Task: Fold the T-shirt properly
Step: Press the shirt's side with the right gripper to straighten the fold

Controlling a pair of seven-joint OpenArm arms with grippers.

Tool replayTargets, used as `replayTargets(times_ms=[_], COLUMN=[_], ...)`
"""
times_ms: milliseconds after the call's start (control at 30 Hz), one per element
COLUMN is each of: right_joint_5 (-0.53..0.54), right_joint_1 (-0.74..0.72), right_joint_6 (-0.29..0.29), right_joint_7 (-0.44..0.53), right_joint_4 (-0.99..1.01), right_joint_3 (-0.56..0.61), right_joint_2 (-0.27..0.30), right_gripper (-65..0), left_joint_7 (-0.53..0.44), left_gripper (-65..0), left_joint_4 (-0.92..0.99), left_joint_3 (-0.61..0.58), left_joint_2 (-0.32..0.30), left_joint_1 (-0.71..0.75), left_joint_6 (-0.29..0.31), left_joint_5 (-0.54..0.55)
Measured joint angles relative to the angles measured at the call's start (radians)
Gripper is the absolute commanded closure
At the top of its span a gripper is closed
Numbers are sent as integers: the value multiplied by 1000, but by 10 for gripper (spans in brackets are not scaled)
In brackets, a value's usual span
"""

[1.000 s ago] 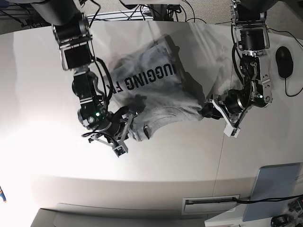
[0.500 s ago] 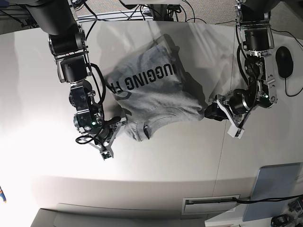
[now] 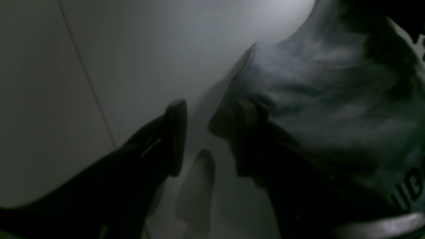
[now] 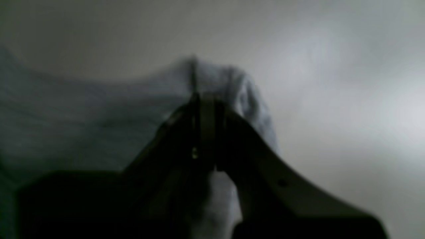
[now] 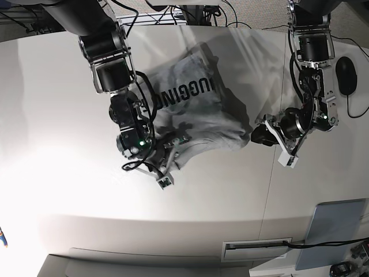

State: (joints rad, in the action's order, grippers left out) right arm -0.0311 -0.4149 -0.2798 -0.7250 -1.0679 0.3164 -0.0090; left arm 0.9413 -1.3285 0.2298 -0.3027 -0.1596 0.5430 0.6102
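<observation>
The heather-grey T-shirt (image 5: 196, 118) lies crumpled in the middle of the white table (image 5: 57, 115), with black lettering facing up on its far half. My right gripper (image 5: 169, 151) is shut and empty over the shirt's near-left edge. In the right wrist view the shut gripper (image 4: 206, 99) is over the bunched grey cloth (image 4: 83, 116). My left gripper (image 5: 258, 135) is at the shirt's right corner. In the left wrist view the left gripper (image 3: 204, 113) is open. One finger touches the cloth (image 3: 332, 99), and bare table shows in the gap.
A black computer mouse (image 5: 346, 75) lies at the far right. A flat grey-blue pad (image 5: 333, 231) sits at the lower right. Cables run along the table's back edge (image 5: 190, 14). A seam (image 5: 268, 190) crosses the table on the right, with a slot (image 5: 256, 249) near the front.
My right arm swung left, then back right towards the shirt's middle, while the near-left edge stayed in place. The left arm stayed almost still at the right corner.
</observation>
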Motion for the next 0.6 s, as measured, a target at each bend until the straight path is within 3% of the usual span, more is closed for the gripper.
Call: replayTargets(times_ms=[100, 200, 333, 433, 600], right_joint_5=[-73, -76, -130, -129, -129], right_joint_1=[20, 27, 27, 28, 28], right_joint_6=[31, 45, 134, 141, 145], right_joint_7=[62, 95, 95, 97, 96], right_joint_4=[0, 0, -1, -1, -1], right_joint_3=[0, 0, 0, -1, -1], right_joint_2=[15, 40, 86, 125, 125], right_gripper=[0, 0, 0, 0, 0], left_joint_7=[0, 0, 0, 22, 23], left_gripper=[-223, -223, -223, -223, -223], left_joint_4=[0, 0, 0, 0, 0], left_joint_3=[0, 0, 0, 0, 0], left_joint_2=[0, 0, 0, 0, 0], left_joint_1=[-1, -1, -1, -1, -1], left_joint_6=[0, 0, 0, 0, 0], left_joint_5=[3, 3, 3, 3, 23])
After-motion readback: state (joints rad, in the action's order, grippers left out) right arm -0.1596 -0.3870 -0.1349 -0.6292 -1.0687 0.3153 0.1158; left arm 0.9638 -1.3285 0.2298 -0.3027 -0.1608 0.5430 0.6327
